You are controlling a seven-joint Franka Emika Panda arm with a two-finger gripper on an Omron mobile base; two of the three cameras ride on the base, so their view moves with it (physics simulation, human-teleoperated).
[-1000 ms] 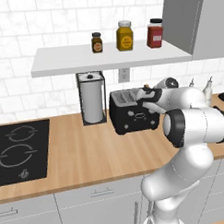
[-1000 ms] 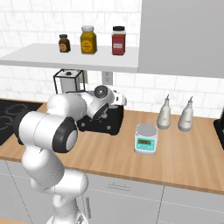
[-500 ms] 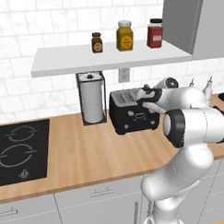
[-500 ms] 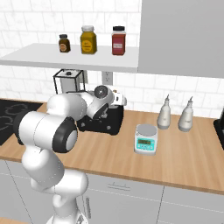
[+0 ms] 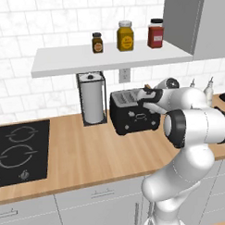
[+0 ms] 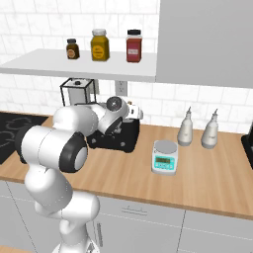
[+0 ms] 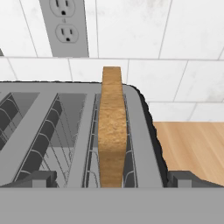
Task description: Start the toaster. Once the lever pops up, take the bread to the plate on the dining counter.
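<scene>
The black toaster (image 5: 133,117) (image 6: 118,140) stands on the wood counter against the tiled wall. In the hand view a tan slice of bread (image 7: 112,122) stands upright in the right slot of the toaster (image 7: 141,135), its top well above the slot. My gripper (image 7: 113,178) is open, with one fingertip on each side of the slice and neither touching it. In the left base view the gripper (image 5: 149,95) hangs just over the toaster's right end. The plate and the dining counter are out of view.
A paper-towel roll in a wire holder (image 5: 92,99) stands left of the toaster, with a black cooktop (image 5: 18,151) further left. A small scale (image 6: 164,157) and two bottles (image 6: 185,127) sit to the right. A shelf with jars (image 5: 125,36) hangs overhead. A wall outlet (image 7: 65,26) is behind.
</scene>
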